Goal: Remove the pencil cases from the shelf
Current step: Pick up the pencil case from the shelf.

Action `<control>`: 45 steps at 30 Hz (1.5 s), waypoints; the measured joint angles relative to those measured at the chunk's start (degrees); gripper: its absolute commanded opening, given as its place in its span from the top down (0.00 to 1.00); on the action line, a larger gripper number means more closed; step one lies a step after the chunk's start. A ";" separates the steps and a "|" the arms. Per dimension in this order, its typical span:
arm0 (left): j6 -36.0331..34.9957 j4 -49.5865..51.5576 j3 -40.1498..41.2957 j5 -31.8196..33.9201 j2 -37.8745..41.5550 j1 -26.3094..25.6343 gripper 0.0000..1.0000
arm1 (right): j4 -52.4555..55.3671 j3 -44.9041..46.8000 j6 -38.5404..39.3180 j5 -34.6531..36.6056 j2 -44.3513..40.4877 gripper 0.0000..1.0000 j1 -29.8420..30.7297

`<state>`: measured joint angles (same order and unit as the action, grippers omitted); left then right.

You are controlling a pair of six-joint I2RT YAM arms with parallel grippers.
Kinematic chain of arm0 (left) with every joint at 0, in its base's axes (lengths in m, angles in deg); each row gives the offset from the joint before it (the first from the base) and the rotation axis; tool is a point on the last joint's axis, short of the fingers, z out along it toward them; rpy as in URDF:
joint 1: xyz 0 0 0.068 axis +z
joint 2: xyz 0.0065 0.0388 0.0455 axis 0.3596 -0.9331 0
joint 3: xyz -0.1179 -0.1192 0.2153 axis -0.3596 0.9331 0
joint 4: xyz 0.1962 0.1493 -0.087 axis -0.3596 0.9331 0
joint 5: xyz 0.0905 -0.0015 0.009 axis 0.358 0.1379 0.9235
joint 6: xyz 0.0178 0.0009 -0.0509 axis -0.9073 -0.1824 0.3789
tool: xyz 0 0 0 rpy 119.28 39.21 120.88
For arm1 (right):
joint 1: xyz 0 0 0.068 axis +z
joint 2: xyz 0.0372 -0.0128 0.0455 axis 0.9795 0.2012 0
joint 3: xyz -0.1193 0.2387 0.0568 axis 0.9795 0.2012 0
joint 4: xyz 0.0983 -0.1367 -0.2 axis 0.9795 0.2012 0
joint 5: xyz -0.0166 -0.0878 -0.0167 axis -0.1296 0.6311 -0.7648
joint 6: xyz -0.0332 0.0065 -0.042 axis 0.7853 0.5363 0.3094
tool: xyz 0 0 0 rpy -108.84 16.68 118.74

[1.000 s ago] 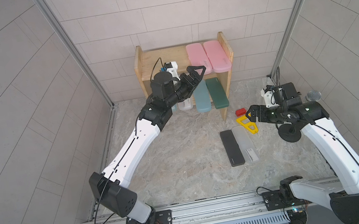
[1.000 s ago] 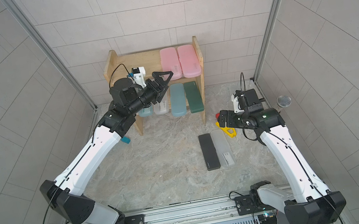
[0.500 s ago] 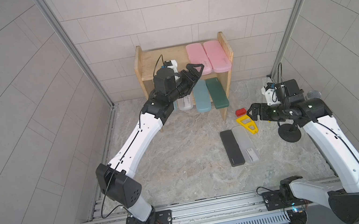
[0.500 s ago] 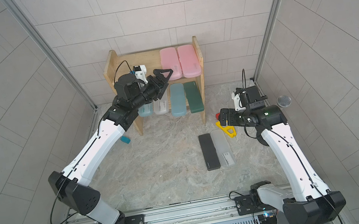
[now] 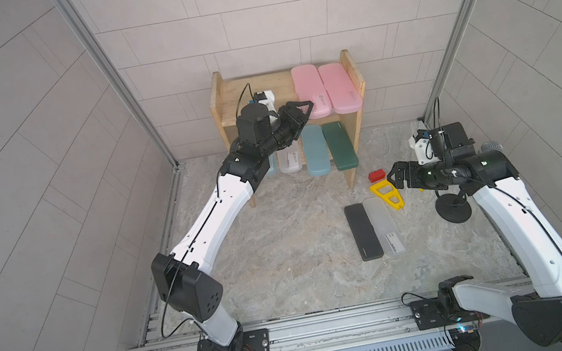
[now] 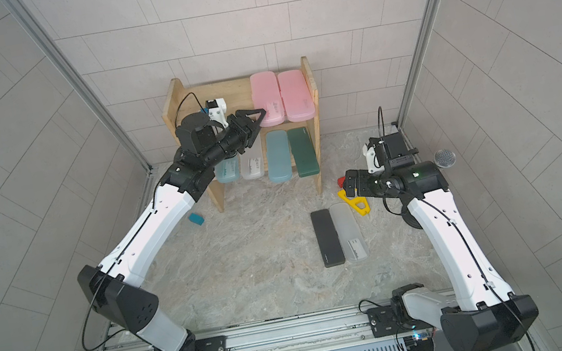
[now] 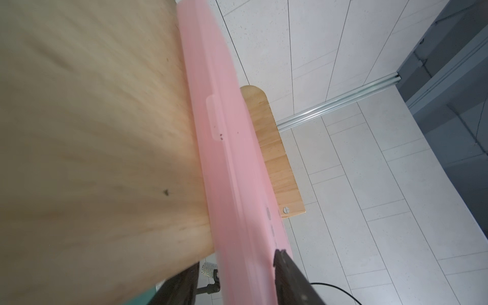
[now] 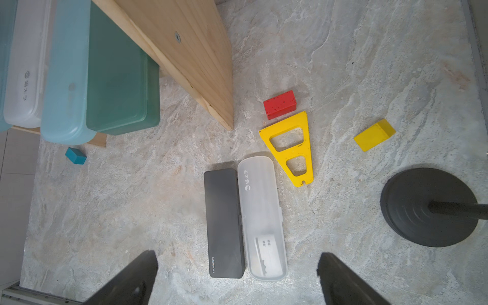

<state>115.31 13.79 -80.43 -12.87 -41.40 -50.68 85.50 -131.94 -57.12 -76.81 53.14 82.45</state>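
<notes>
Setting: Grey-tiled booth with a marbled, stone-look worktop (image 5: 286,260). Two robot arms reach in from the bottom edge of both top views.
Shelf: a small pine shelf (image 5: 215,110) stands against the back wall, upper centre of the frame.
Left fingers: the left gripper (image 5: 304,110) is at the front edge of the upper tier. Its fingers sit either side of the near end of the left pink case (image 5: 309,90). The wrist view shows one fingertip on the case's face, but whether both are pressing on it cannot be told.
Right fingers: the right gripper (image 5: 399,180) hangs at the right of the frame, fingers wide apart, holding nothing.
Risk, slip: a long case held by one end may droop or twist free when drawn forward.
Risk, neighbour: the second pink case (image 5: 338,87) lies touching it and could be dragged along and fall.
Risk, snag: the finger beneath the board might catch its edge and shove the shelf.
Upper tier holds: the two pink cases, on its right half.
Lower tier holds: four cases side by side, poking out in front. They are a teal case (image 6: 227,173) partly hidden by the arm, a frosted white case (image 5: 288,161), a light teal case (image 5: 316,153) and a dark green case (image 5: 340,147).
Off the shelf: a black case (image 5: 363,232) and a second frosted white case (image 5: 384,226) lie touching, lower right of centre.
Case contents: all lids are shut. Only the frosted one on the worktop shows a pale card inside.
</notes>
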 measured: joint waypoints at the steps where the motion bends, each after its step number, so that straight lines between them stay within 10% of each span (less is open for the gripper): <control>1: -0.13 -0.22 0.00 -0.02 0.04 0.00 0.72 | 0.17 -0.07 0.02 0.02 0.00 0.00 0.00; 5: 0.09 -3.56 1.57 -0.63 1.79 -0.02 1.00 | 0.81 -0.52 0.39 -0.13 -0.37 0.00 0.00; 16: -7.30 -3.74 11.82 0.39 11.30 0.74 1.00 | -5.27 -0.92 -0.66 -3.58 -7.21 0.00 2.69; 25: -30.73 -0.87 41.40 1.75 40.83 5.75 1.00 | -15.26 -3.63 -4.83 2.34 -7.98 0.00 26.36; 33: -38.07 -4.00 60.65 2.25 61.09 5.64 1.00 | -29.62 -6.95 -13.66 4.68 3.23 0.00 38.10; 45: -40.83 -3.96 62.14 3.43 67.95 5.64 1.00 | -32.63 -24.70 -17.33 7.06 22.08 0.00 47.06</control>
<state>74.48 9.83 -18.29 -9.44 26.55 -45.04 52.87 -156.64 -74.45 -69.75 75.21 129.50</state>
